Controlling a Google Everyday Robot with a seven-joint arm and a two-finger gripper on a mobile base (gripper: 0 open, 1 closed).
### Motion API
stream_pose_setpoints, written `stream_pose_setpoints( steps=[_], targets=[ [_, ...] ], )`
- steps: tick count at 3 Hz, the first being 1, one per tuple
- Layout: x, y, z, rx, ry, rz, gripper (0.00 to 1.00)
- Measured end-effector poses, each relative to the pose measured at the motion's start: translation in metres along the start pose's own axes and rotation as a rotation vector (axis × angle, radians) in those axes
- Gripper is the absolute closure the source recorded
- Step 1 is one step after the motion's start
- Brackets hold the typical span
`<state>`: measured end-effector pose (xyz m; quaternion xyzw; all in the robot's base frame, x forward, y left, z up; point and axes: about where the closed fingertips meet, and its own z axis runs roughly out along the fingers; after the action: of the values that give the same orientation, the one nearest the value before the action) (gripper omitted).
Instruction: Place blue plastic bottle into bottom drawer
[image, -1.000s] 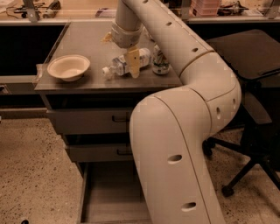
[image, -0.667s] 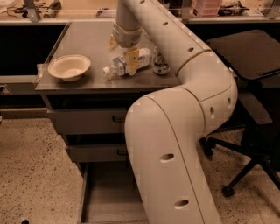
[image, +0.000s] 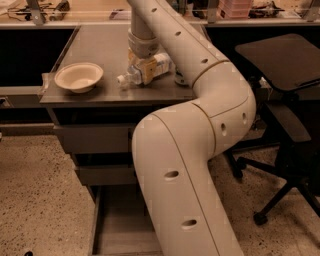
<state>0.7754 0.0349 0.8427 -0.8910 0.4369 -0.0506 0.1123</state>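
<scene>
Speckled floor (image: 35, 190): open to the left of the cabinet; to the right it is taken up by an office chair (image: 285, 65).

Robot arm (image: 200, 150): large and cream. It is bent over the cabinet front, and the right part of every drawer is hidden by it.

Worktop (image: 95, 45): grey cabinet top, with bare room at the rear left.

Bottom drawer (image: 117, 220): pulled open at floor level, and its grey floor is seen left of the arm. Two shut drawers (image: 95, 139) are stacked above it.

Bowl (image: 78, 76): pale, kept near the front left corner and just beside the bottle's cap.

Blue plastic bottle (image: 159, 64): laid on its side near the worktop's front edge, cap toward the bowl.

Small container (image: 181, 78): mostly hidden behind the arm, close to the bottle's base.

Hand (image: 143, 69): set down across the bottle's middle. Whether the bottle is clamped or merely straddled cannot be told.

Hazards, as judged: a round, smooth bottle may be rolled or squeezed out of a loose grip and lost over the front edge. The bowl or container may be nudged on lift-off. Little room is left between the arm's own bulk and the drawer mouth for the descent.
</scene>
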Motion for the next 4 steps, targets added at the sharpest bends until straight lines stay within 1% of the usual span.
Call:
stream_pose_setpoints(
  steps=[1, 2, 3, 4],
  targets=[
    [0.001, 0.0, 0.001, -0.006, 0.002, 0.001, 0.59],
    [-0.022, -0.015, -0.023, 0.067, -0.057, -0.045, 0.83],
    [-0.07, -0.033, -0.08, 0.25, -0.201, -0.082, 1.0],
    [-0.099, -0.022, -0.128, 0.411, -0.323, -0.044, 1.0]
  ],
)
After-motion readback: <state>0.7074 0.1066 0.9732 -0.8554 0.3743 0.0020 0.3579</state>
